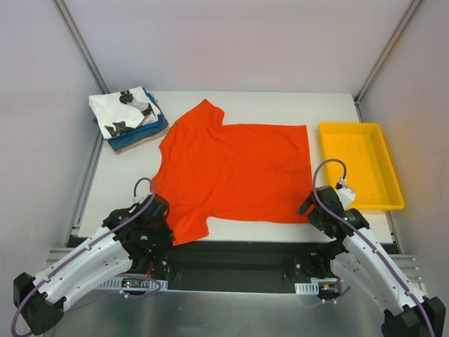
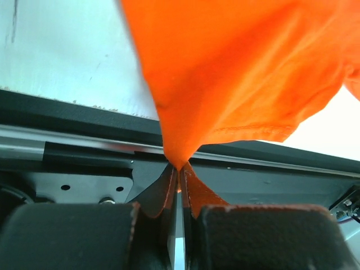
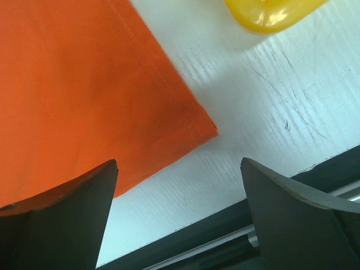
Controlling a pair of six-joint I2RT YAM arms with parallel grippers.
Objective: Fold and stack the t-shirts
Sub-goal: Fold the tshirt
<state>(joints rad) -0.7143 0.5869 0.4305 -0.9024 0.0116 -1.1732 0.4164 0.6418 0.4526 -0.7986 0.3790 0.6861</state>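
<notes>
Pinching a sleeve of the orange-red t-shirt (image 1: 238,172) is the left tool (image 2: 179,169); the right tool (image 3: 179,163) hangs spread above its near-right corner.

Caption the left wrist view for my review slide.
Left tool shut on a pinched fold of the bright orange-red cloth t-shirt.

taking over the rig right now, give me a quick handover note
Left pincer: shut on the orange tee at its near left sleeve.
Right pincer: open, holding nothing, above the tee's near right corner.
Done: stack of folded tees at the far left corner, white printed one on top.
Left: the orange tee lies spread out, unfolded; fold it and add it to the stack.
Yellow tray sits at the right.
</notes>
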